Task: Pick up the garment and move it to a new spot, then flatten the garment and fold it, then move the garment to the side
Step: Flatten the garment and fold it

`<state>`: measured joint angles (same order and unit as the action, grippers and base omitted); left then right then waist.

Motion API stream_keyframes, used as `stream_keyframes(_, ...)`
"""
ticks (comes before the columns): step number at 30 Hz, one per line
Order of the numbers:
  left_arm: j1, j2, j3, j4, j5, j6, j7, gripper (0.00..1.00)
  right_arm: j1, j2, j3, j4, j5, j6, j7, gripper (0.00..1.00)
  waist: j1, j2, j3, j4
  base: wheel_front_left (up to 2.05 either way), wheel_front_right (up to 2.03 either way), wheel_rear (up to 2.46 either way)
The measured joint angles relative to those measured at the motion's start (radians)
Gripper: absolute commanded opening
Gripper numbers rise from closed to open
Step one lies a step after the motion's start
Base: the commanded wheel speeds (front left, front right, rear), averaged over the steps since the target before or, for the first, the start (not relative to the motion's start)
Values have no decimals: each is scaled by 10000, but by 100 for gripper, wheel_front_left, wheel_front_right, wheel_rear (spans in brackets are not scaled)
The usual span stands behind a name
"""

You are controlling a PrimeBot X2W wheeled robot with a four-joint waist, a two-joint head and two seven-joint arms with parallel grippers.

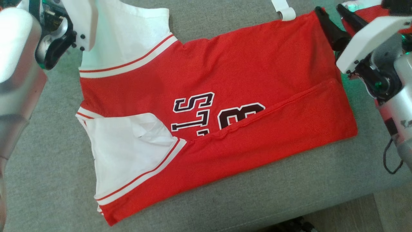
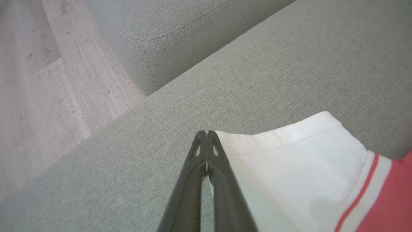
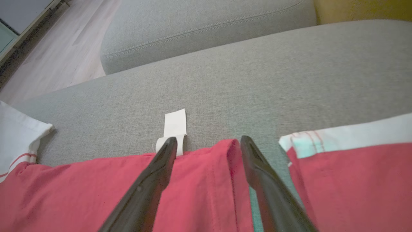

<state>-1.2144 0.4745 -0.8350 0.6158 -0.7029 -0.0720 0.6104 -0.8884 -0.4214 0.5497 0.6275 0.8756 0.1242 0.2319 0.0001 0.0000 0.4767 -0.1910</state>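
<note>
Grey sofa cushion (image 1: 225, 199) spreads under everything in the head view. On it I see the garment (image 1: 257, 64), a red jersey lying flat, with its near edge folded up over the printed number. Its far white sleeve (image 1: 128, 38) sits under my left forearm (image 1: 19, 64). My right gripper (image 1: 327, 7) is at the garment's far hem corner, dark fingers apart.

From the left wrist, the left gripper (image 2: 206, 132) has its fingers pressed together at the tips, touching the sleeve's outer edge. I cannot tell whether any cloth is caught between them. Wooden floor (image 2: 48, 80) shows beyond the cushion on the side away from the garment.

From the right wrist, the fingers are spread and straddle the garment's hem corner. A white tag (image 3: 175, 124) pokes out from the hem just beside one fingertip.
</note>
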Motion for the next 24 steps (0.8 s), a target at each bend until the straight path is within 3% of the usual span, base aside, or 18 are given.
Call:
stream_keyframes(5,-280,-100,-61,35,15,-88,12,0,-476,-265,619,178,571,0,516,100,1,0,152,83,0,0,0)
stream_keyframes(24,-400,-397,-215,500,40,-178,-311,0,-1191,-430,1931,771,1680,0,485,100,0,0,166,337,0,0,0)
